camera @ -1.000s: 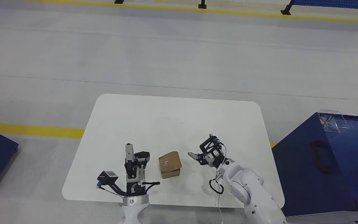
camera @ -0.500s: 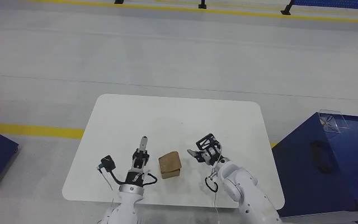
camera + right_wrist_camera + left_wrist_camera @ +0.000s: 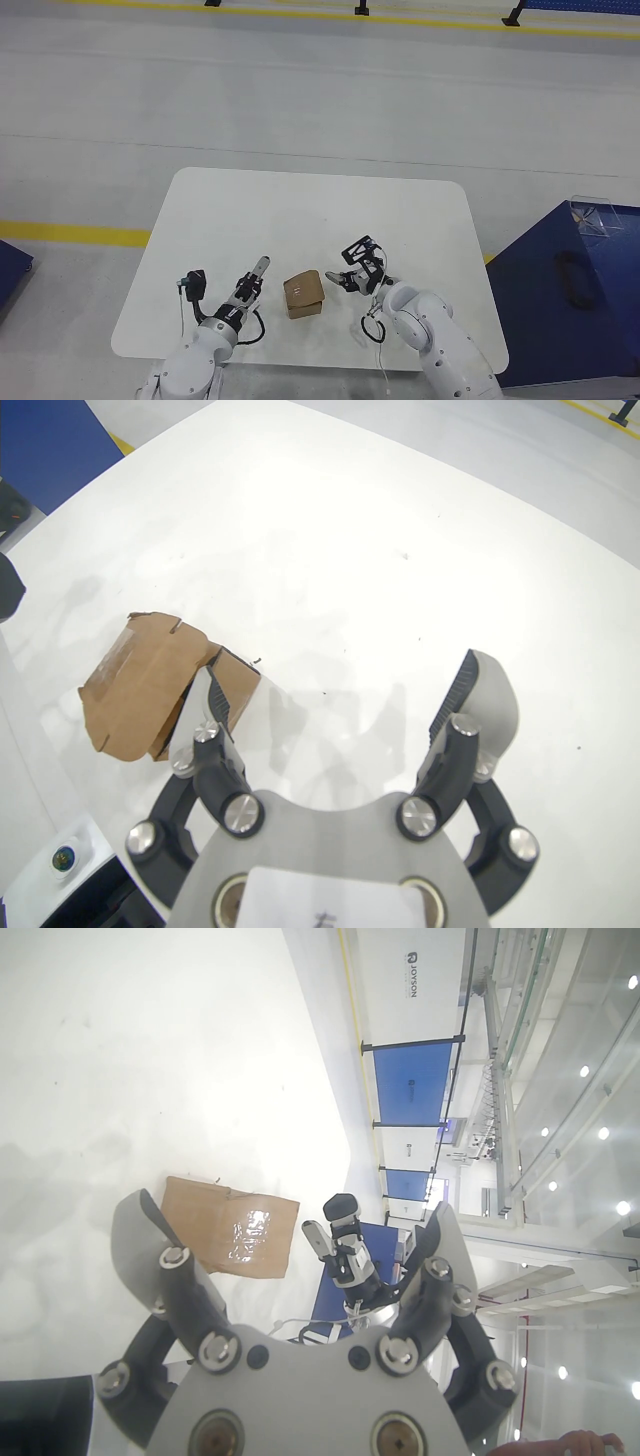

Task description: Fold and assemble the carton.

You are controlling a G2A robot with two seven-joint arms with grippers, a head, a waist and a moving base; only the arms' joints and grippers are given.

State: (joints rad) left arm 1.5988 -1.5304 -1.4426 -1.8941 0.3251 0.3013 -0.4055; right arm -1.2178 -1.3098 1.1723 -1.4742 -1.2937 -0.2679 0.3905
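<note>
One carton (image 3: 303, 294) on one counter (image 3: 300, 205), between two pincers: left pincer (image 3: 291, 1215) and right pincer (image 3: 340, 667) both spread, holding nothing.

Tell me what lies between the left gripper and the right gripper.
The carton rests on the white table, roughly midway between the left gripper and the right gripper. The top view shows bare tabletop separating it from each.
</note>
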